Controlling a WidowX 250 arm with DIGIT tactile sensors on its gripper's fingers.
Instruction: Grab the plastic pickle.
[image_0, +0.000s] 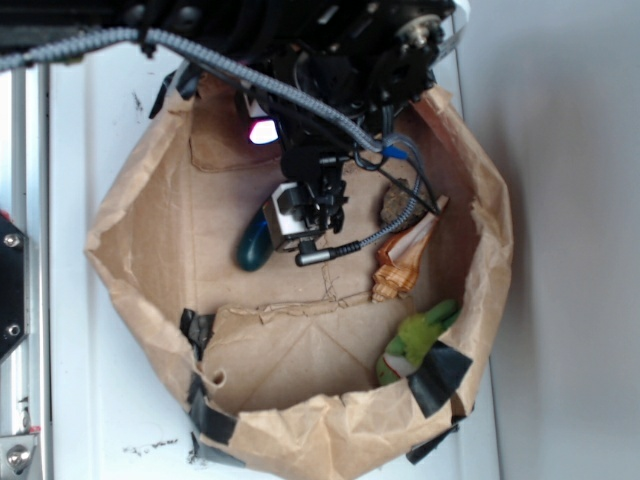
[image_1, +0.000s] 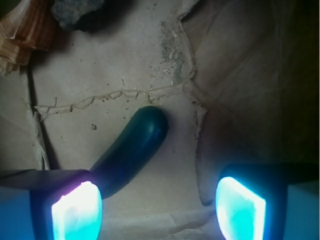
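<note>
A paper bag (image_0: 140, 240) sits on the counter (image_0: 90, 420), rim rolled down. On its floor, in the exterior view, the plastic pickle (image_0: 252, 245) lies left, the stone (image_0: 396, 205) and seashell (image_0: 405, 262) right, the leafy toy (image_0: 420, 338) nearer the front wall. The claw (image_0: 300, 225) hangs just beside the pickle.

My black arm (image_0: 330, 60) trailing a grey braided cable (image_0: 250, 70), gripper (image_1: 160, 205) pads (image_1: 77, 212) glowing cyan, pink light (image_0: 263, 131) shining

The plastic pickle's (image_1: 131, 150) lower end seems hidden behind a pad (image_1: 75, 212); the seashell (image_1: 22, 30) is cropped.
</note>
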